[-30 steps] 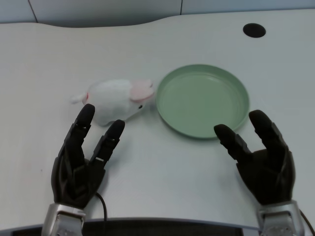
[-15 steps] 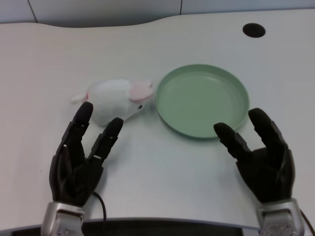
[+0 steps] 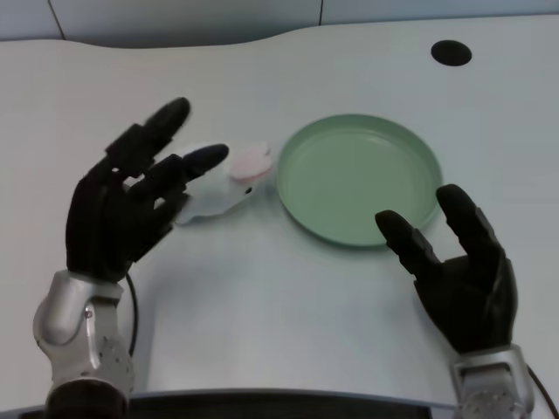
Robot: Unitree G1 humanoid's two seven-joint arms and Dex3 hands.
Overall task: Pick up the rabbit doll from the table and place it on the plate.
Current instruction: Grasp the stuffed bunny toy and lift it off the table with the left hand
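While robot hand (image 3: pixel 122 205) hovers, rabbit doll (image 3: pixel 218 183) borders plate (image 3: pixel 419 148).

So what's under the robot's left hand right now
The rabbit doll lies on the table beneath the left hand. Its head end, pink ear and much of its body show; only its rear is covered.

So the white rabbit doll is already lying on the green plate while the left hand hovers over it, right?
Not quite. In the head view the rabbit doll lies on the table beside the green plate, not on it. The left hand does hover over it.
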